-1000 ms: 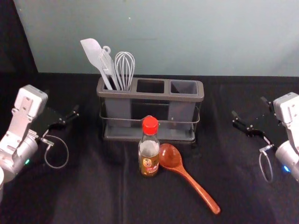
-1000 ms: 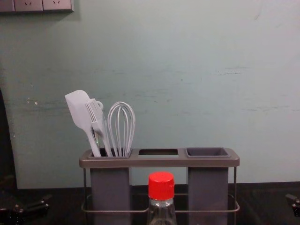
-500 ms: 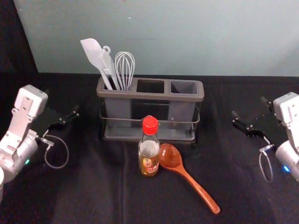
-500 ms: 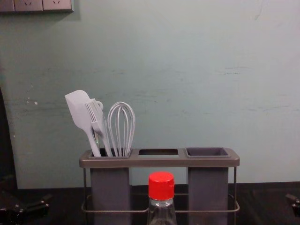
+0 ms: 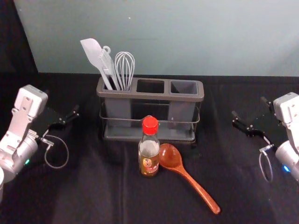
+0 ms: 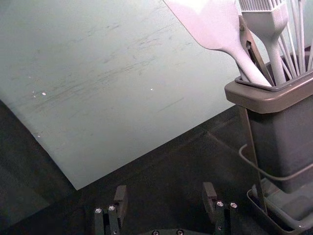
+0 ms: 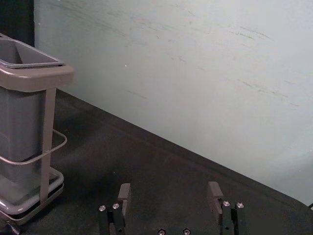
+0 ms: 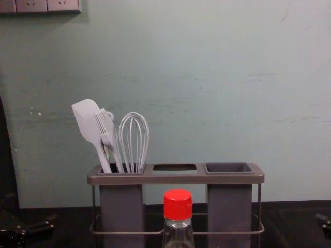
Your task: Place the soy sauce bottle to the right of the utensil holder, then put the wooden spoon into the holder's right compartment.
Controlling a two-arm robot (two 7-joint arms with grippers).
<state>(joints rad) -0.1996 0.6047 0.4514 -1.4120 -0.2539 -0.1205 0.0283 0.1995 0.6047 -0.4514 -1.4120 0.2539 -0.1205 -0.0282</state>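
Note:
The soy sauce bottle [image 5: 149,149], red-capped, stands upright in front of the utensil holder [image 5: 150,94]. Beside it on the right lies the wooden spoon [image 5: 189,177], bowl toward the bottle and handle slanting to the front right. The holder's right compartment [image 5: 183,87] has nothing in it. My left gripper [image 5: 62,105] is off to the holder's left, and its fingers stand apart in the left wrist view [image 6: 166,198]. My right gripper [image 5: 250,112] is to the holder's right, open and holding nothing, as the right wrist view [image 7: 169,196] shows.
A spatula [image 5: 97,56], a brush and a whisk [image 5: 124,70] stand in the holder's left compartment and rise above its rim. A pale wall [image 5: 187,37] runs behind the black-covered table [image 5: 93,200]. Stretches of bare cloth lie on both sides of the holder.

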